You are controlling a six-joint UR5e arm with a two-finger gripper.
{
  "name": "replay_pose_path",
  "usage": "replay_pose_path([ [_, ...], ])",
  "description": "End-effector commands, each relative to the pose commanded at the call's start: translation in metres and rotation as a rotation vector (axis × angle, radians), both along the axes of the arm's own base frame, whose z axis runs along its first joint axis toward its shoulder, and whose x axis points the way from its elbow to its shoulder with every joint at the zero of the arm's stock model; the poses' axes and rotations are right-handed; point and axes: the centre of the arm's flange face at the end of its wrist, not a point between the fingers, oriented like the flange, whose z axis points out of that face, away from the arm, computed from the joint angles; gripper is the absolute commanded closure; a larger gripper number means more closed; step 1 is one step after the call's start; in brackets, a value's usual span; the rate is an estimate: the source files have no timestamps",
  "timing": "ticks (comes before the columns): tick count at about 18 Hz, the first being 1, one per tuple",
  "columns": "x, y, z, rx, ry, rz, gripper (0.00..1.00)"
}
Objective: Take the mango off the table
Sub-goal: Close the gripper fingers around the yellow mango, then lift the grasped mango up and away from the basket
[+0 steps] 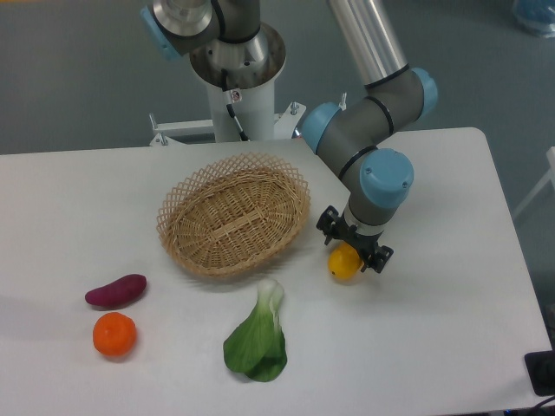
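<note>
Yellow-orange mango, white table, tan woven basket, purple sweet potato, orange tangerine, green bok choy, black claw

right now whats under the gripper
The mango lies on the table directly under the gripper. Only its lower yellow end shows; the gripper covers its upper part, so finger contact cannot be seen.

A wicker basket sits centrally; bok choy at 6 o'clock; sweet potato and tangerine at 8 o'clock.
</note>
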Motion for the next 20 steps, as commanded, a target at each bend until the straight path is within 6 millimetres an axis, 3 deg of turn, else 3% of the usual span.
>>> replay_pose_path([
  [5, -0.003, 0.002, 0.009, 0.008, 0.015, 0.02, 0.53],
  [10, -0.012, 0.003, 0.02, 0.021, 0.033, 0.025, 0.53],
  [14, -0.03, 0.006, 0.036, 0.04, 0.065, 0.026, 0.53],
  [20, -0.066, -0.006, 0.068, 0.074, 0.12, 0.067, 0.53],
])
